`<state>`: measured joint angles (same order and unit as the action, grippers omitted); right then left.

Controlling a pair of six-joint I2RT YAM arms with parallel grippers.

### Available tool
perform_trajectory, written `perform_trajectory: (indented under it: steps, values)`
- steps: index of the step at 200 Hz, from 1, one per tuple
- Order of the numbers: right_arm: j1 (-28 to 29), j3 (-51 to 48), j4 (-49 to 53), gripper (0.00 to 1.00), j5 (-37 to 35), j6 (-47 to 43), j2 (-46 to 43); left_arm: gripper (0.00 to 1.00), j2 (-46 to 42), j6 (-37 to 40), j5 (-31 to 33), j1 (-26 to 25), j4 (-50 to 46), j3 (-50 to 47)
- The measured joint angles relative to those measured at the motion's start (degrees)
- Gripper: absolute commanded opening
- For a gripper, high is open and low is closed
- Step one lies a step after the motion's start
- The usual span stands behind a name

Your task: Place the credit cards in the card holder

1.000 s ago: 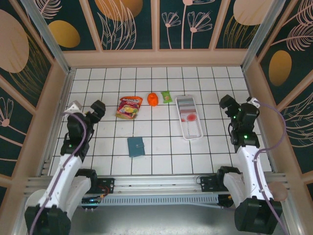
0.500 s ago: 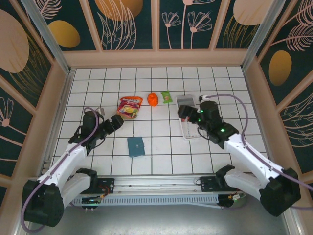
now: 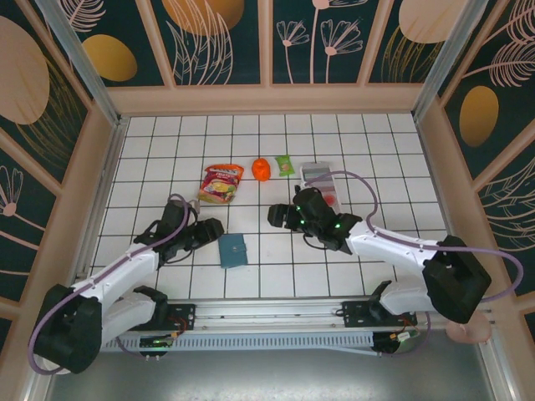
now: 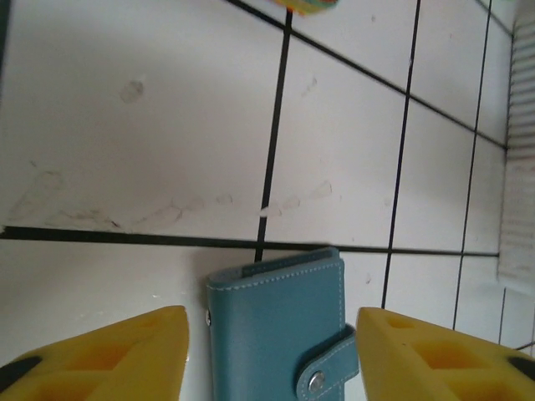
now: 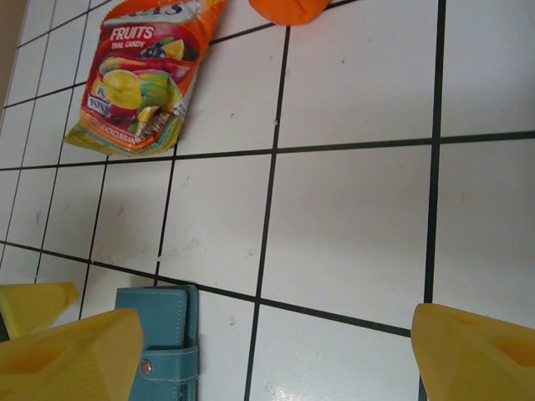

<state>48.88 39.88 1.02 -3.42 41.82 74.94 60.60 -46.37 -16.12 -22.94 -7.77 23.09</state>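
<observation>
The card holder (image 3: 232, 249), a teal wallet with its snap strap fastened, lies flat on the tiled floor. My left gripper (image 3: 212, 228) is low at its left side. In the left wrist view the yellow fingers (image 4: 100, 351) stand open either side of the card holder (image 4: 280, 326), with a gap showing on the left. My right gripper (image 3: 277, 215) hovers open up and right of the wallet; from that wrist the card holder (image 5: 159, 334) sits by my left finger. The credit cards (image 3: 319, 177) lie in the white tray (image 3: 316, 165), partly hidden by my right arm.
A fruit candy packet (image 3: 221, 183), an orange object (image 3: 261, 170) and a small green packet (image 3: 285, 164) lie in a row behind the wallet. Wooden walls enclose the floor on three sides. The tray's edge (image 4: 518, 167) shows at the right of the left wrist view.
Both arms have swung in from the sides toward the middle. The left gripper has neared the card holder and narrowed. The right gripper has passed over the tray, moving left.
</observation>
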Motion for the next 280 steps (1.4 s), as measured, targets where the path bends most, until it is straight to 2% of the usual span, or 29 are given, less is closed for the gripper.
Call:
perform_trajectory:
  steps: [33, 60, 127, 199, 214, 280]
  values:
    - [1.1, 0.0, -1.2, 0.84, 0.0, 1.3, 0.9, 0.48, 0.2, -1.1, -0.2, -2.6, 0.3, -3.0]
    - [1.4, 0.0, -1.3, 0.84, -0.1, 2.2, 1.9, 0.39, -0.4, -2.1, -0.4, -4.3, -0.2, -4.6]
    - [2.7, 0.0, -1.3, 0.84, -0.2, 3.2, 3.5, 0.38, -1.3, -5.4, -1.7, -7.6, 1.6, -6.4]
    - [3.8, 0.0, -2.9, 0.83, -0.2, 4.2, 6.0, 0.33, 2.7, -9.1, -2.6, -9.8, 7.9, -7.8]
    - [4.0, 0.0, -3.7, 0.83, -0.2, 4.8, 6.7, 0.27, 3.4, -9.6, -2.9, -9.8, 8.8, -7.8]
    - [5.8, -0.1, -7.1, 0.81, 0.5, 6.7, 12.3, 0.15, 7.2, -11.0, -5.9, -10.5, 14.8, -7.4]
